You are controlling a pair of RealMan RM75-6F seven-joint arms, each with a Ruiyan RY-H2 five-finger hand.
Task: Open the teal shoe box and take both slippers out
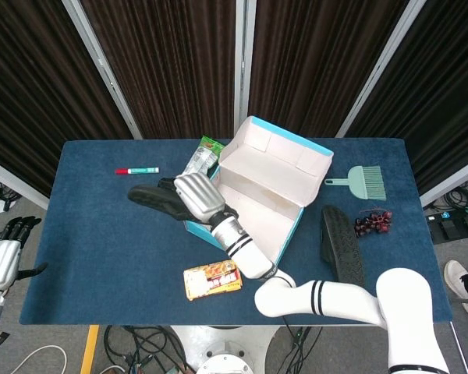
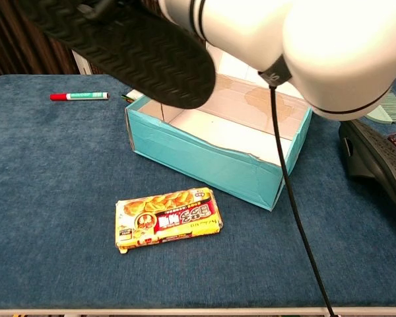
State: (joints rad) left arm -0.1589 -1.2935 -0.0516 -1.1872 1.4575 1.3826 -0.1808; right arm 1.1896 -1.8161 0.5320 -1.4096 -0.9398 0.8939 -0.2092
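Note:
The teal shoe box (image 1: 285,226) stands open mid-table with its lid (image 1: 277,156) tipped back; its inside (image 2: 218,129) shows bare white. My right hand (image 1: 199,196) grips a black slipper (image 1: 152,197) and holds it in the air over the box's left end and the table beside it. In the chest view that slipper (image 2: 119,46) hangs sole-down at the top left. The second black slipper (image 1: 342,243) lies on the table right of the box, also seen as the slipper (image 2: 376,162) at the right edge. My left hand (image 1: 1,261) hangs empty off the table's left side.
A yellow snack pack (image 2: 168,218) lies in front of the box. A red marker (image 1: 136,170) is at the far left, a green-white snack bag (image 1: 199,164) behind the box. A green brush (image 1: 363,181) and dark grapes (image 1: 373,222) sit at the right.

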